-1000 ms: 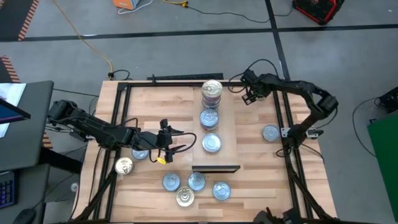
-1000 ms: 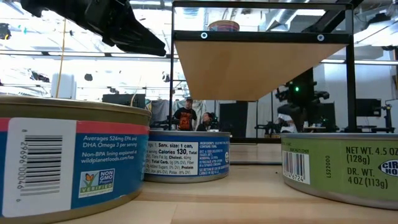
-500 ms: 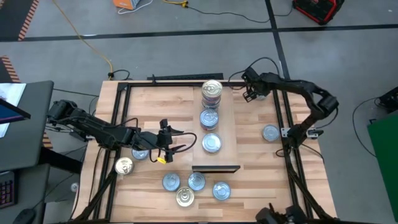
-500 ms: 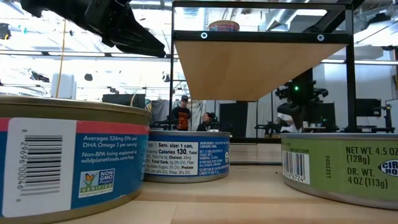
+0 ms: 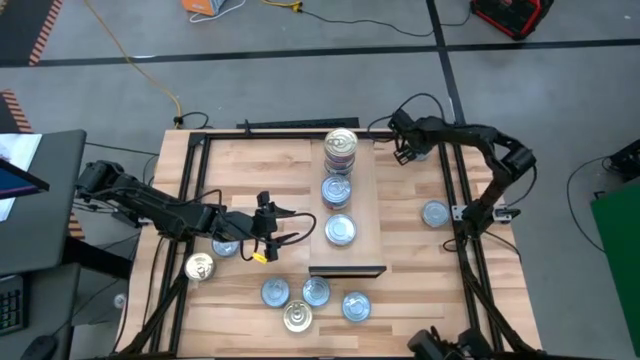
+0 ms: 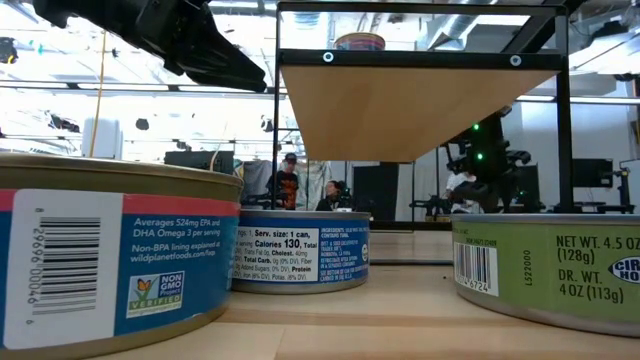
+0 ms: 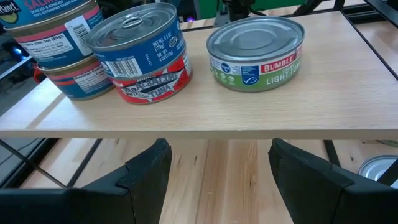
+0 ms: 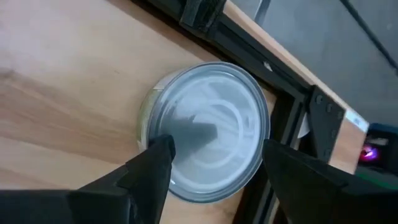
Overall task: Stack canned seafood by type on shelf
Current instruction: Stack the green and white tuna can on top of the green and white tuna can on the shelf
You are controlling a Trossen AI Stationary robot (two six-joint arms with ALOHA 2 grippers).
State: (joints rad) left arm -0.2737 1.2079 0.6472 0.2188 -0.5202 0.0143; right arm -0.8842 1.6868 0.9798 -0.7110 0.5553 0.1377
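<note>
The shelf (image 5: 352, 205) is a raised light-wood board at the table's middle. It carries a tall stack of tins (image 5: 341, 146) at its far end, a shorter stack (image 5: 336, 190) and one tin (image 5: 341, 230). Several loose tins lie on the tabletop near the front (image 5: 316, 291), and another (image 5: 435, 213) lies at the right. My left gripper (image 5: 270, 228) stands open left of the shelf, level with its edge (image 7: 199, 127). My right gripper (image 5: 405, 148) hangs open near the far right, tipped down toward the silver-topped tin (image 8: 208, 130); it touches nothing.
A black frame (image 5: 455, 190) runs around the table, with a bracket beside the right tin. Three tins stand close to the low camera (image 6: 300, 250). A gold-topped tin (image 5: 200, 266) and a blue one (image 5: 225, 247) lie by the left arm. People stand in the room behind.
My right arm has folded its elbow in toward the table; its gripper has sunk a little and tipped further down, still open. The tins have stayed in place.
</note>
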